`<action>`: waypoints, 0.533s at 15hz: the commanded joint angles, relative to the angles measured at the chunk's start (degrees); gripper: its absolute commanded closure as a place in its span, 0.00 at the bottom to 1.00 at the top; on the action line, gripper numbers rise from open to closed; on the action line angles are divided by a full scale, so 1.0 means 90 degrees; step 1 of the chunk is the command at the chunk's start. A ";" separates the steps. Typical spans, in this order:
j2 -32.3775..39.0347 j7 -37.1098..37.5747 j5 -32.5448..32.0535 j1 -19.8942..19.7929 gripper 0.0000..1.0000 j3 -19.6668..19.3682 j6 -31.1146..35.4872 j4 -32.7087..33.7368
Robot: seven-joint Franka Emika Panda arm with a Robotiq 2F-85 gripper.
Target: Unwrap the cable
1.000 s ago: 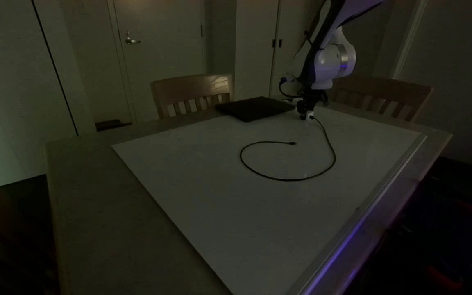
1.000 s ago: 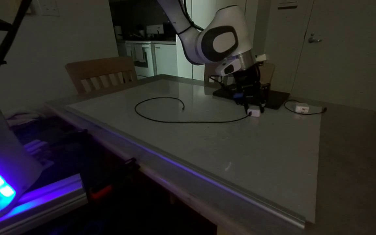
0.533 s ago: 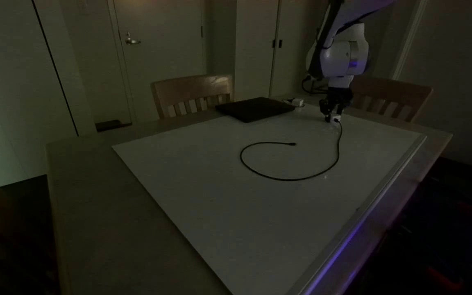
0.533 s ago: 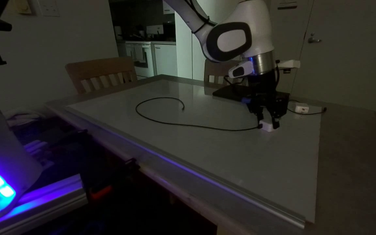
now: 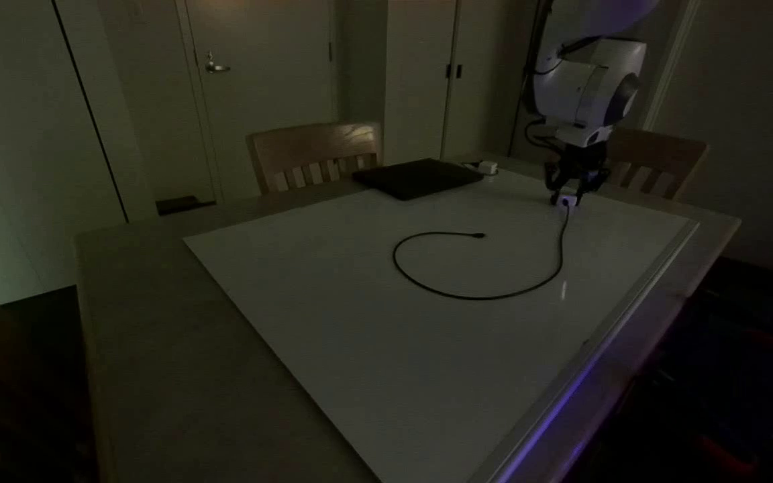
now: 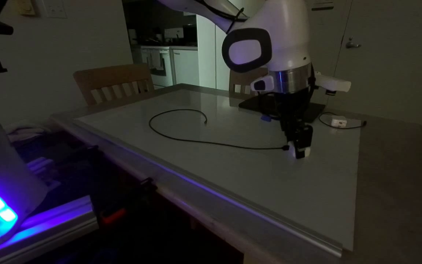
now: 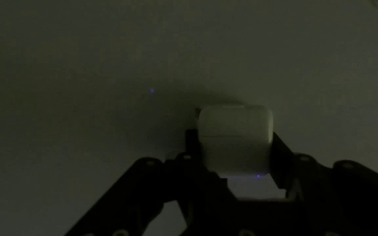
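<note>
With the end effector [image 7: 236, 155], clamping the white plug [image 7: 235, 127] by two opposite sides, low over or touching the white board [image 5: 373, 369] on the table [image 5: 158, 335]; cannot tell which. Holding by that plug the black cable [image 5: 477, 298], laid along the board in a wide, open curve ending at a dark connector [image 5: 478, 235].

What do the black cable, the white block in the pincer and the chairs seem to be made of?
Black cable: perhaps rubber or plastic, dull; bends in smooth curves, dim light hides texture.
White block in the pincer: likely plastic, smooth; rounded corners, thin seam.
Chairs: apparently varnished wood; brown slatted backs, slight shine.
</note>
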 commanded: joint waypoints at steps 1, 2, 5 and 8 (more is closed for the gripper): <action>0.0379 0.0003 0.1145 0.0351 0.24 -0.0358 -0.0559 -0.0729; 0.0312 0.0006 0.1340 0.0329 0.20 -0.0331 -0.0568 -0.0924; -0.0787 0.0046 0.0853 -0.0199 0.02 0.0415 0.0595 -0.1037; -0.0586 0.0051 0.1048 0.0108 0.00 0.0308 0.0609 -0.0989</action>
